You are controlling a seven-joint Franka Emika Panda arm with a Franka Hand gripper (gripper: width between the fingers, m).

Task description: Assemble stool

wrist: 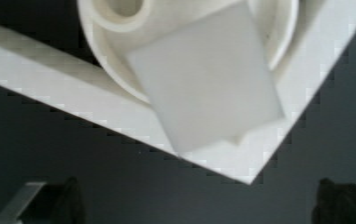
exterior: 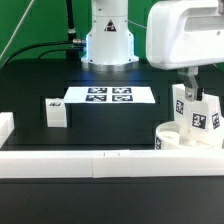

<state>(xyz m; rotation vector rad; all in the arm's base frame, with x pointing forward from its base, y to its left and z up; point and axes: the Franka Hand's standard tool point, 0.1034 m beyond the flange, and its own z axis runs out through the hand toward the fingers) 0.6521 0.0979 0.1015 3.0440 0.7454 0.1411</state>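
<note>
Toward the exterior view's right, on the black table (exterior: 30, 90) and tucked against the long white rail (exterior: 100, 160): round white seat (exterior: 172, 142), lying flat. Standing on it, two chunky white legs, both upright and both tagged: back leg (exterior: 180, 104) on the side of the exterior view's left, front leg (exterior: 207, 120) just beside it on the right, close together, touching or not impossible to tell. Right above that pair, gripper (exterior: 193, 82) under the big white wrist housing (exterior: 185, 35), hanging low over the leg tops; contact with either leg not clear from this angle. Well apart from all that, toward the exterior view's left: third leg (exterior: 55, 113), alone on the table, a tag showing on it, touching nothing else. Between third leg and seat but farther back: marker board (exterior: 110, 96), flat, four tags up, and behind it the white robot base (exterior: 108, 40). At the far left edge, a short rail piece (exterior: 5, 125). Seen from the wrist view: curved rim and round hollow of the seat, a pale slanted block of a leg across it, which of the two not to be told, and a bright corner of the rail beneath. Dark fingertips (wrist: 38, 200) at opposite edges of that picture, spread wide, only bare dark table between them. Jaws apart, then, and clamped on nothing.
</note>
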